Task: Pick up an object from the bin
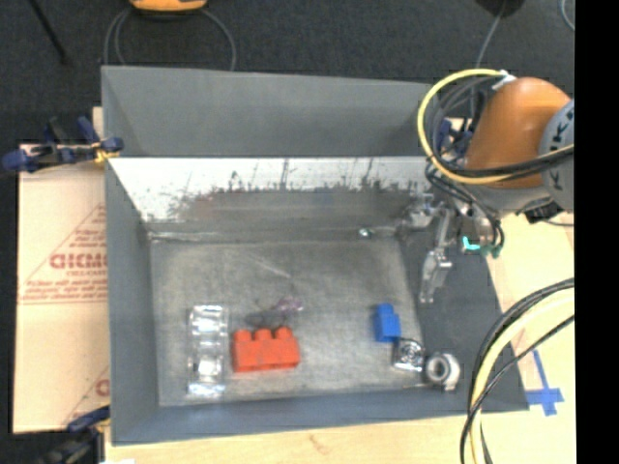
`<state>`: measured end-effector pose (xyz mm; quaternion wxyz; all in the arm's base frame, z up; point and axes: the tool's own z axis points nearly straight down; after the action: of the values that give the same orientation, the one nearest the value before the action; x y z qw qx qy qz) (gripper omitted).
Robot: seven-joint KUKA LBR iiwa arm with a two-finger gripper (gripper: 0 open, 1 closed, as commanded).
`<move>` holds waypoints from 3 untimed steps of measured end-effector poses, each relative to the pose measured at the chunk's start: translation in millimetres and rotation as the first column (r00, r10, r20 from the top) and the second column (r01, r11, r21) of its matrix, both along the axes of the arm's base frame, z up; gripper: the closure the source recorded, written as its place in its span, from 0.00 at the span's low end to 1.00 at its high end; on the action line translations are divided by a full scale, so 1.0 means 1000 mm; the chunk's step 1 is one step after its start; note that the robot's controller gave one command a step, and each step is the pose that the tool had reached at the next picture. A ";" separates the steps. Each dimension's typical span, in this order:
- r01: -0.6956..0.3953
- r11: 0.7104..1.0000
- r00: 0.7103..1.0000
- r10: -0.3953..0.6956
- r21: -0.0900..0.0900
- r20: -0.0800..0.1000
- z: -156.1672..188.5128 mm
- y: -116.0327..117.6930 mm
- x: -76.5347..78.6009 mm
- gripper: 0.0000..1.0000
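Hovering claw [432, 276] at bin [261, 124] right wall | open or closed: cannot tell | blue block [387, 323] nearest

We see the grey metal bin [261, 114] in the middle of the frame, with its loose things spread along the lower part of its floor. At lower left lies the clear plastic block [206, 349], and the red toy brick [264, 349] lies just to its right. The small dark purple piece [276, 310] lies just above the brick. Well to the right sits the small blue block [387, 323]. Below and right of it, in the lower right corner, two silvery round metal pieces [442, 369] lie side by side. The gripper [431, 290] hangs by the right wall, up and right of the blue block.
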<state>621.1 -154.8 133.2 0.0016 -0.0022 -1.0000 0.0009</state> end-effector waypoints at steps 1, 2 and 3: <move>-0.187 0.982 0.982 0.187 -0.002 0.012 -0.058 -0.008 -0.068 0.00; -0.560 0.829 0.829 0.560 -0.001 0.009 -0.014 -0.007 -0.091 0.00; -0.710 0.704 0.704 0.710 0.001 0.005 0.013 0.061 -0.106 0.00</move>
<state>514.7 -94.1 146.5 -0.0013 0.3824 -0.9240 0.0000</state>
